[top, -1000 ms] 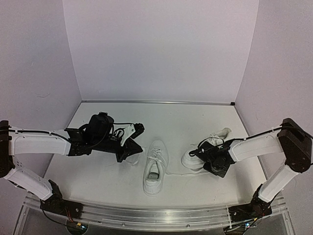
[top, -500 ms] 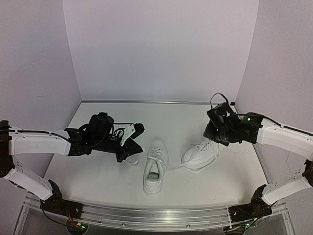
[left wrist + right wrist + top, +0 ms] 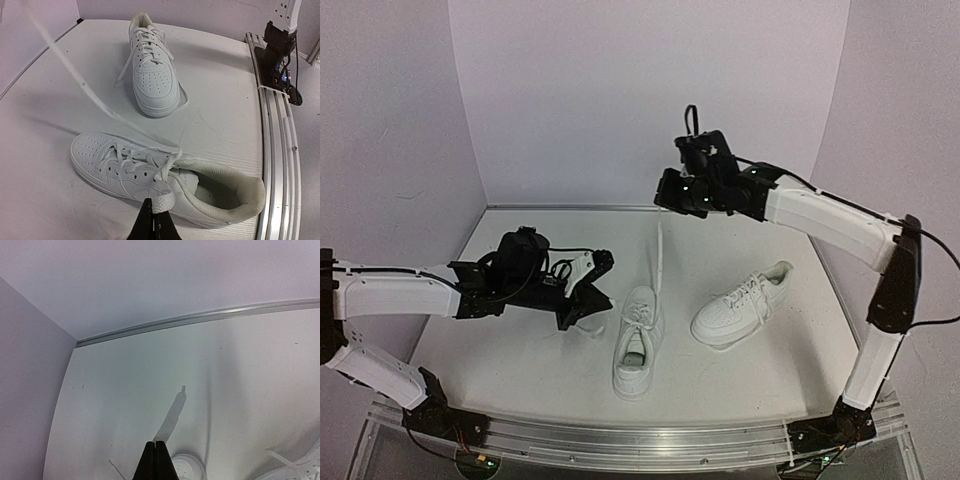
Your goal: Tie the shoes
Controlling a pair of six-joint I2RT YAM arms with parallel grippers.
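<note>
Two white shoes lie on the table: one in the middle with its toe pointing away, the other to its right, angled. My left gripper sits low by the middle shoe's left side. In the left wrist view it is shut on a flat lace end of the near shoe. My right gripper is raised high at the back, shut on the other lace, which runs taut down to the middle shoe. The lace tip sticks out past the shut right gripper.
White walls close in the back and both sides. A metal rail runs along the near edge, also seen in the left wrist view. The second shoe has loose laces spread beside it.
My right arm has swung from low beside the right shoe up and back over the table, drawing a lace of the middle shoe up taut. The left arm has stayed put.
</note>
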